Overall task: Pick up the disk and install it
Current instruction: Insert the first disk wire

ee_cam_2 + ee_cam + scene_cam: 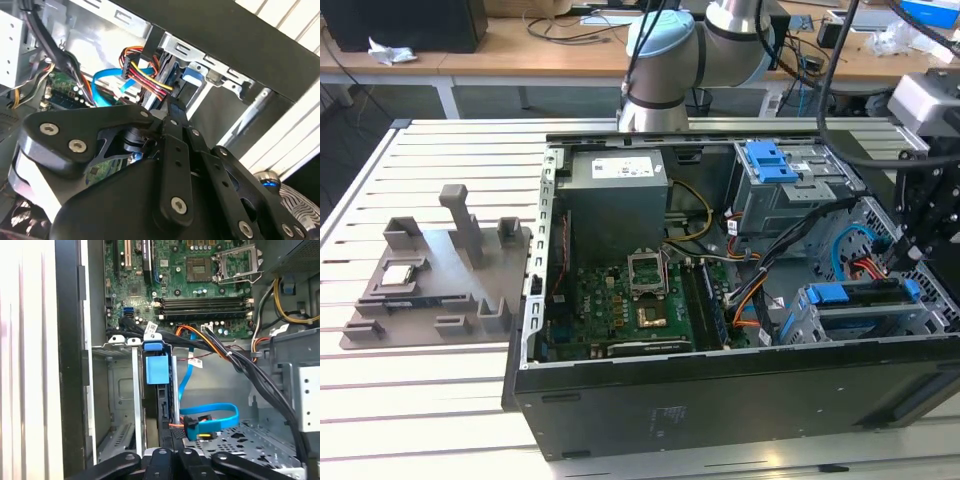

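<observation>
Black linkage-fingered claw (905, 262) at the open black steel computer case's (720, 390) front corner, over the grey sheet-metal drive cage (865, 322). The flat silver disk in its blue plastic bracket (157, 371) stands on edge in the cage slot. Claw opening cannot be told. Good practice: press squarely along the slot, clear of the bundled cables (235, 360).

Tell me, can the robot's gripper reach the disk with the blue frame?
Probably yes. The gripper is right next to the disk, which stands in the metal drive cage with its blue edge uncovered. The blue cable lies beside it, not across it.
</observation>
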Tool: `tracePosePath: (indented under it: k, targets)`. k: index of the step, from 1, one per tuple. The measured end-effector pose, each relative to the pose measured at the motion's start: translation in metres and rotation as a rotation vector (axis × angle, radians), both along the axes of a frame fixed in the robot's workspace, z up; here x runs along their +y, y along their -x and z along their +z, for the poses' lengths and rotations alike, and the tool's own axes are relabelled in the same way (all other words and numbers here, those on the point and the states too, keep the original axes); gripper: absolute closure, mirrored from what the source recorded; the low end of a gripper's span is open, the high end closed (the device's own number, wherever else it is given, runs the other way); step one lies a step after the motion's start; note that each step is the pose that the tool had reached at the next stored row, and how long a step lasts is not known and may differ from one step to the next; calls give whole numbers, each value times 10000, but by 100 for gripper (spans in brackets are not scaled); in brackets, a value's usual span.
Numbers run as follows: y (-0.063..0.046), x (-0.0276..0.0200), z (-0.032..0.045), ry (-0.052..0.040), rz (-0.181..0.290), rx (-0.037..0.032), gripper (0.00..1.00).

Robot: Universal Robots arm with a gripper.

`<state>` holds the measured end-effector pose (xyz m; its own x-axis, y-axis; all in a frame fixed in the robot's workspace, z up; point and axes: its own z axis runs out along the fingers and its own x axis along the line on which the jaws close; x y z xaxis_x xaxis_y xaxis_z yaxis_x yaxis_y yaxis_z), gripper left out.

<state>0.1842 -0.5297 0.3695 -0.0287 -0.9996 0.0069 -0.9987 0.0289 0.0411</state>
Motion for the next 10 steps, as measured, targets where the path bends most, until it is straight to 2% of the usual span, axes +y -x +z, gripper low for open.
tracePosePath:
  k: [7,10]
  targets:
    - [0,18,306,0,2,-4,89]
    - [0,18,319,-4,2,-3,89]
